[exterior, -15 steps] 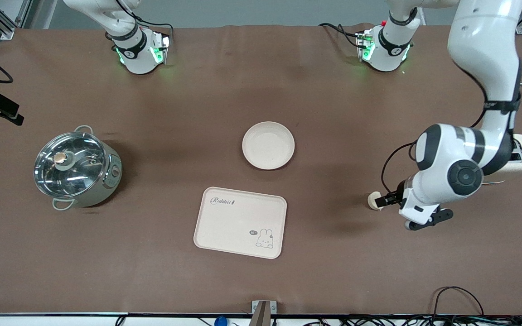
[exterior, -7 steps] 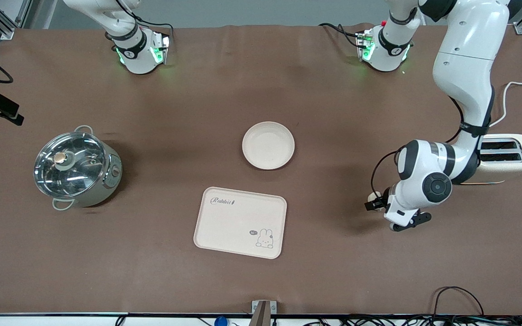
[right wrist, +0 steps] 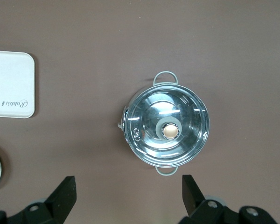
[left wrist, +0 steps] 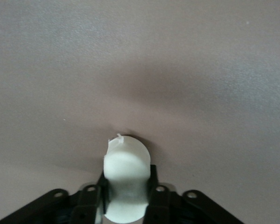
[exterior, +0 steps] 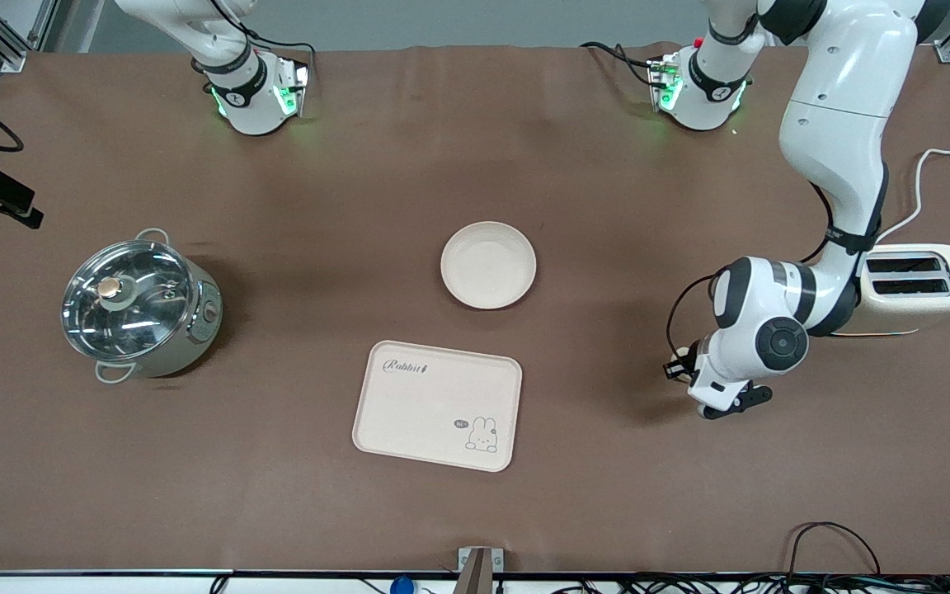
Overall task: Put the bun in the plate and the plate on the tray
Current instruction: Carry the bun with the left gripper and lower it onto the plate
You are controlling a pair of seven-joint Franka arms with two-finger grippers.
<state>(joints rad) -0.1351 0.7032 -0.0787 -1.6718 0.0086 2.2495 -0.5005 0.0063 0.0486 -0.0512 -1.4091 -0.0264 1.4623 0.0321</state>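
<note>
— What's on the table from where you sit?

— I count one plate (exterior: 488, 265), one tray (exterior: 437, 405), one bun (left wrist: 125, 175), one lidded pot (exterior: 138, 307) and one toaster (exterior: 920, 286), all on a brown cloth (exterior: 475, 165).

— Any writing?

— "Rabbit" on the tray, which lies just nearer the front camera than the plate.

— The grippers?

— The left gripper (left wrist: 126, 196) pinches the bun, low toward the left arm's end from the plate; touching the cloth, I can't say. The right gripper (right wrist: 128, 198) waits spread wide above the pot.
</note>
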